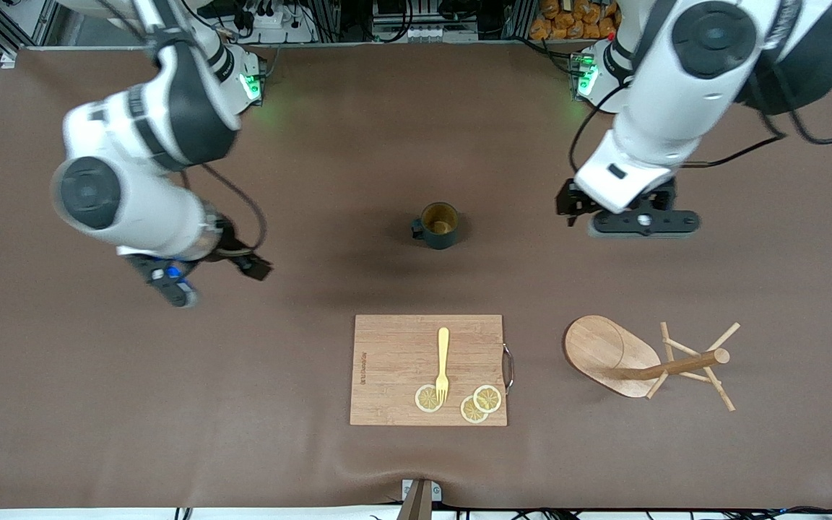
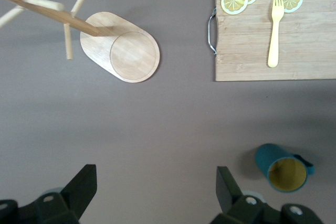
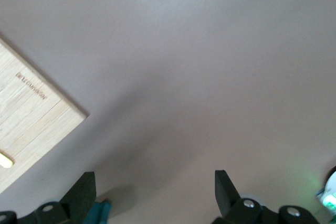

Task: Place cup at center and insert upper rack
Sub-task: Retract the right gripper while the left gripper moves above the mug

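The dark teal cup (image 1: 439, 225) stands upright near the table's middle, yellowish inside, handle toward the right arm's end. It also shows in the left wrist view (image 2: 283, 169). The wooden mug tree (image 1: 611, 355) stands upright, toward the left arm's end, beside the cutting board; its oval base and pegs show in the left wrist view (image 2: 128, 51). My left gripper (image 1: 641, 222) (image 2: 156, 182) is open and empty, over bare mat between cup and mug tree. My right gripper (image 1: 170, 283) (image 3: 152, 187) is open and empty, over the mat toward the right arm's end.
A rectangular wooden cutting board (image 1: 394, 361) (image 2: 247, 51) (image 3: 26, 124) lies nearer the front camera than the cup. It carries a yellow fork (image 1: 443, 365) (image 2: 274, 35) and three lemon slices (image 1: 479, 404) (image 2: 234, 0). A brown mat (image 1: 98, 397) covers the table.
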